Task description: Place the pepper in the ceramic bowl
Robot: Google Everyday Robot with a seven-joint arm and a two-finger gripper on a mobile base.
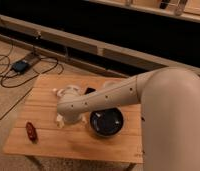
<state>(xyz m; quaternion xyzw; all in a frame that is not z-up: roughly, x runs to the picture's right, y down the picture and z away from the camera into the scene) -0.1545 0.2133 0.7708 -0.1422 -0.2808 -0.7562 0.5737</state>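
Claw (pixel 63 92) sits over the middle-left part of the wooden table (pixel 58 146), at the end of the white arm (pixel 108 95) reaching in from the right; how far open it is or whether it grips anything, cannot tell. Pale whitish block (pixel 58 119) peeks out just below the arm's bend, small flat black slab (pixel 89 90) just behind the arm. Ceramic bowl (pixel 106 121) stands right of the bend, inside showing only dark gloss with pale glints; pepper (pixel 31 131) lies on the table's front-left, well apart from the bowl and outside it.
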